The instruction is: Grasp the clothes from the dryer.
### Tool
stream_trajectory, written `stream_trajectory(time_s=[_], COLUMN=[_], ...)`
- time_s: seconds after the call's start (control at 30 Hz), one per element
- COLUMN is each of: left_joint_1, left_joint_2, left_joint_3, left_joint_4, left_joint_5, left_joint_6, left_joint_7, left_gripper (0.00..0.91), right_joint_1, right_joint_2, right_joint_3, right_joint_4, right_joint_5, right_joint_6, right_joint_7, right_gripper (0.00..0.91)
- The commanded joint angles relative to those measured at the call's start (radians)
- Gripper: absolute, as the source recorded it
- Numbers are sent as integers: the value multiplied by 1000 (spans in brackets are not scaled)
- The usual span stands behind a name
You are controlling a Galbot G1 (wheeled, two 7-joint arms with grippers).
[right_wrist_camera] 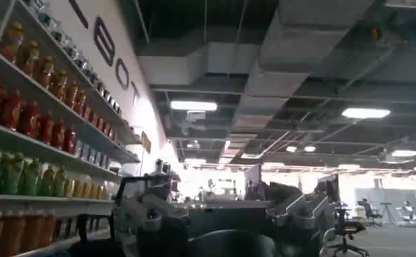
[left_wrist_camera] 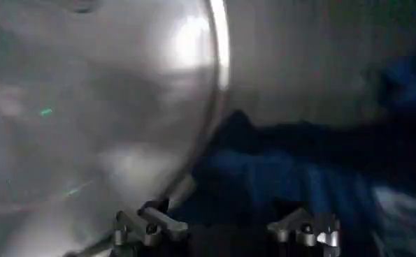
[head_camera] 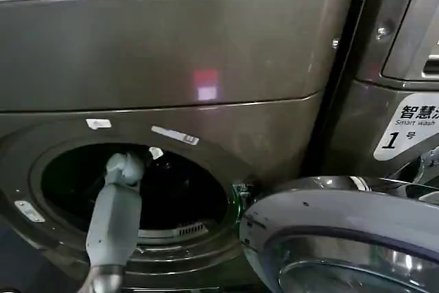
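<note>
The dryer (head_camera: pixel 171 53) is a bronze-grey front loader, and its round porthole (head_camera: pixel 137 183) stands open. My left arm (head_camera: pixel 113 217) reaches through the porthole into the dark drum. Inside, the dark navy-blue clothes (left_wrist_camera: pixel 284 181) lie crumpled against the shiny drum wall (left_wrist_camera: pixel 89 126). My left gripper (left_wrist_camera: pixel 228 234) is open, its fingers (left_wrist_camera: pixel 152 225) spread wide just short of the fabric, with nothing held. My right gripper (right_wrist_camera: pixel 221 216) is open and empty, parked away from the dryer and facing the room.
The dryer's grey-rimmed glass door (head_camera: pixel 343 238) hangs open at the lower right, close to the porthole. A second machine with a white "1" sticker (head_camera: pixel 405 128) stands to the right. Shelves of bottles (right_wrist_camera: pixel 33 133) show in the right wrist view.
</note>
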Motion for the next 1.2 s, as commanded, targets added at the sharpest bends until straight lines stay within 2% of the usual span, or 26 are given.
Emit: stream_trajectory(time_s=[0.03,0.27,0.6,0.9,1.2], left_joint_1=[-128,-182,-219,-241,-249], left_joint_2=[13,26,33,39,62], left_joint_3=[21,55,88,89,98], left_joint_4=[82,140,220,307,354], left_joint_5=[270,348,337,348,308], left_joint_6=[-190,-283,-260,-317,-315], left_joint_7=[480,481,480,410,413], left_gripper=[907,907,907,907,907], right_joint_1=[3,6,11,13,20], right_joint_2=[-3,-18,-25,-22,-23], right_joint_3=[-14,-21,-25,-29,-40], right_joint_4=[-4,-7,-8,-12,-3], right_joint_5=[-6,-9,-11,-10,-11], right_joint_6=[8,8,8,11,8], right_joint_7=[0,0,-3,-2,-2], right_gripper=[907,907,907,907,907])
